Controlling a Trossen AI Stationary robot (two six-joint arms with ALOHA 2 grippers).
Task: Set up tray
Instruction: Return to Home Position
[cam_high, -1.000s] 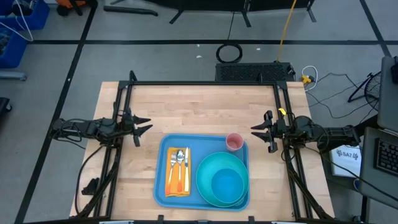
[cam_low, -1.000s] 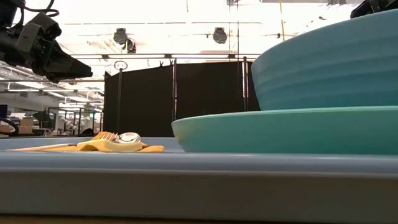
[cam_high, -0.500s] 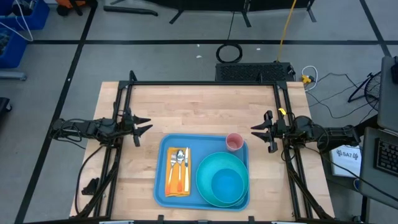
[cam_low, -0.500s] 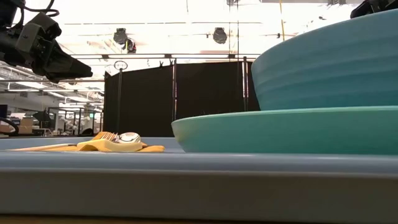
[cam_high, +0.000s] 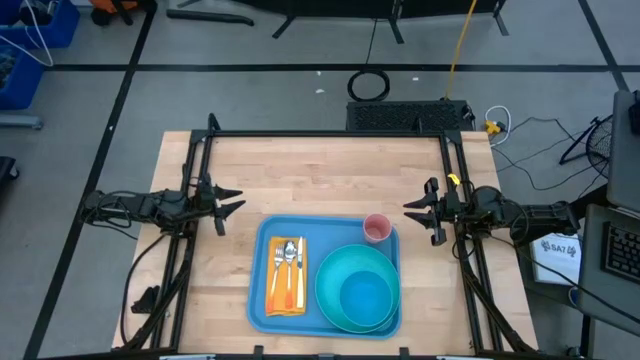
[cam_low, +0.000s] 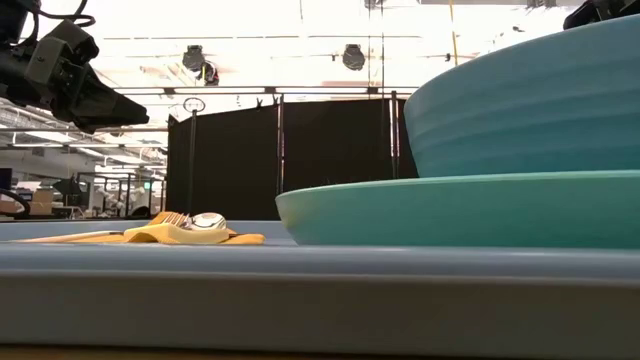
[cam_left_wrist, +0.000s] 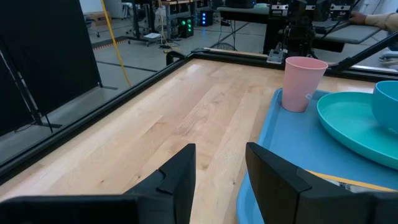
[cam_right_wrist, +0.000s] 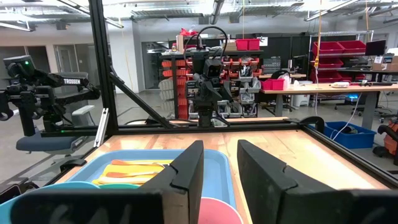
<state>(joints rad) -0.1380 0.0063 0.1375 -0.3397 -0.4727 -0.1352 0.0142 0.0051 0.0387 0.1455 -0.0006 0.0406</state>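
Nothing has moved: left gripper (cam_high: 234, 200) and right gripper (cam_high: 414, 210) stay parked either side of the tray (cam_high: 320, 234), jaws apart and empty. Setup looks finished.

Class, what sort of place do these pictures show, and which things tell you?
Probably a robotics lab or workshop: the left gripper and right gripper sit open beside a framed wooden table, racks of red bins line the room behind, and a coiled cable lies on the floor.

A robotics lab: shelves of red bins (cam_right_wrist: 176, 78), workbenches (cam_right_wrist: 305, 89), black partition (cam_low: 300, 160).
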